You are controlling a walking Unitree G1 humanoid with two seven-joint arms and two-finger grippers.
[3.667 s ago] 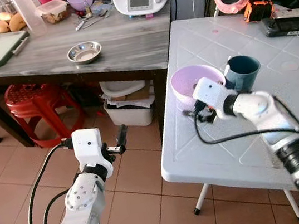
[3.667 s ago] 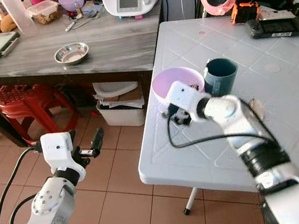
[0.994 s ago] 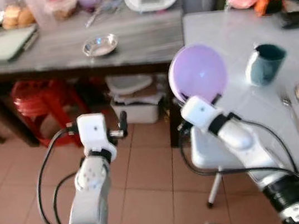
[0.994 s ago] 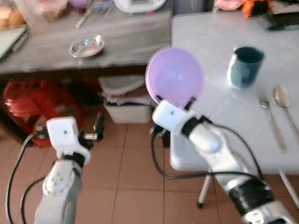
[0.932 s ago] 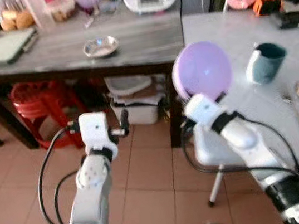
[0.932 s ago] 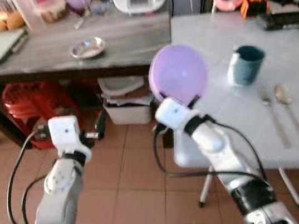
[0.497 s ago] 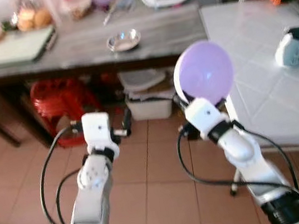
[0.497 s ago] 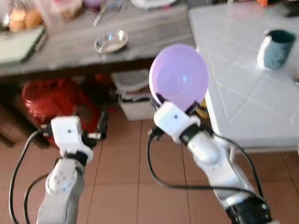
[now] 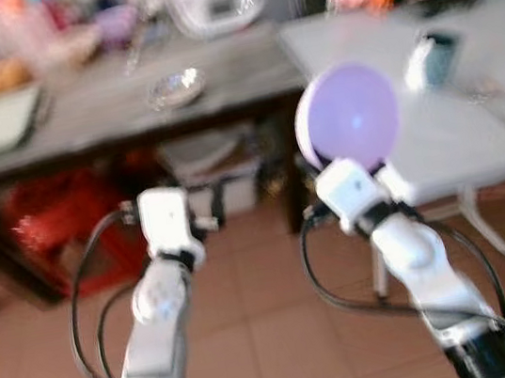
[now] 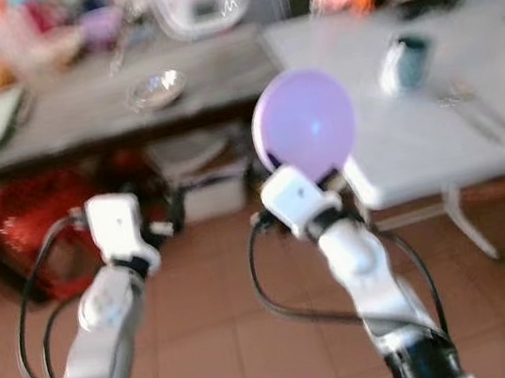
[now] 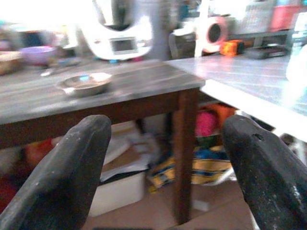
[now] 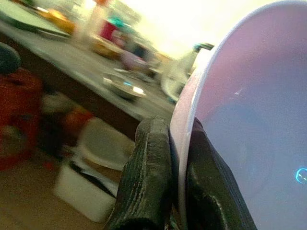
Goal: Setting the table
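Gripping the rim of a purple bowl, the right gripper has both black fingers pinched on the edge; forearm raised, bowl held upright on edge, hollow facing the camera, in front of the white table corner. Left gripper is held out at mid height w/ elbow bent, fingers spread wide apart, nothing between them, pointing toward the grey wooden counter w/ a small metal dish on it. Views blurred.

Steel bowl sits on the bench at left, cup on the table to its right, storage bin underneath.
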